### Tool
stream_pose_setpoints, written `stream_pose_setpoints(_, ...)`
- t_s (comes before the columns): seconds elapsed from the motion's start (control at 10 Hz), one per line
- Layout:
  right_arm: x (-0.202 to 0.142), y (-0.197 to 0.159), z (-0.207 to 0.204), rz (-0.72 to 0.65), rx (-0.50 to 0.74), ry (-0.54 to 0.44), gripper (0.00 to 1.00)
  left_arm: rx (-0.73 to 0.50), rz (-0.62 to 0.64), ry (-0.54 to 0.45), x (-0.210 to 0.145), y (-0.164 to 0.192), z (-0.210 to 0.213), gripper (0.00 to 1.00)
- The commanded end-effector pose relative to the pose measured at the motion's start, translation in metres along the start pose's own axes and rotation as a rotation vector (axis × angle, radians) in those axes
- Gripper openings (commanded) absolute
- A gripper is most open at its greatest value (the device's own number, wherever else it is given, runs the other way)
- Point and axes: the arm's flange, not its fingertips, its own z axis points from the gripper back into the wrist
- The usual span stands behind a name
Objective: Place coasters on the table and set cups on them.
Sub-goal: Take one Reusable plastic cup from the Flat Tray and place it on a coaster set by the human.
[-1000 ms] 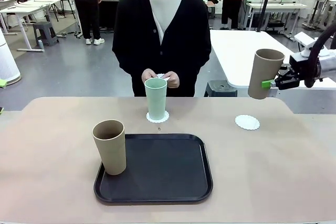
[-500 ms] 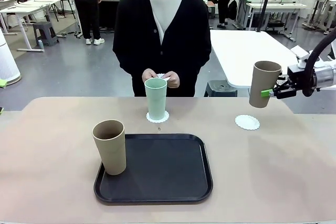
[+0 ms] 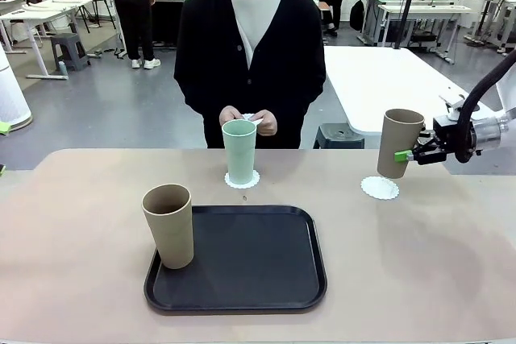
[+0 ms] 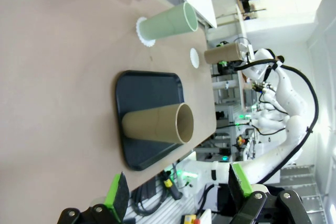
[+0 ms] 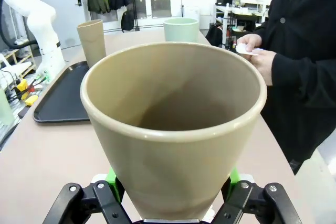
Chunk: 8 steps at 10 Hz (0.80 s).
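Grips tan cup [image 3: 400,142] sidewise in right claw [image 3: 407,153], slightly tilted just over bare coaster [image 3: 380,188], likely for centring before release. Holds left claw [image 4: 177,184] open, empty.

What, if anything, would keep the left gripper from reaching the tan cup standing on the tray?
Likely nothing, so probably yes: the left gripper is open and faces the tan cup on the tray, and no other thing stands between them.

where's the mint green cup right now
In the front view the mint green cup stands upright on a coaster near the middle, just beyond the black tray and in front of the person's hands.
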Motion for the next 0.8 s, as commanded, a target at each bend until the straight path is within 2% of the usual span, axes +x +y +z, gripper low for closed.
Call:
stream_pose_setpoints(0.0, 0.004, -0.011, -0.001, -0.027, 0.0, -0.043, 0.84, -0.01, -0.003, 0.0, -0.001, 0.0, 0.0, 1.0)
stream_pose_setpoints(0.2, 0.004, -0.011, -0.001, -0.038, -0.03, -0.029, 0.84, -0.01, -0.003, 0.0, -0.001, 0.0, 0.0, 1.0)
stream_pose_setpoints(0.3, -0.004, -0.002, -0.003, -0.01, -0.002, -0.013, 0.84, -0.01, -0.003, 0.0, -0.001, 0.0, 0.0, 1.0)
stream_pose_setpoints(0.7, -0.007, -0.003, -0.005, -0.017, 0.0, 0.0, 0.84, -0.01, -0.003, 0.0, -0.001, 0.0, 0.0, 1.0)
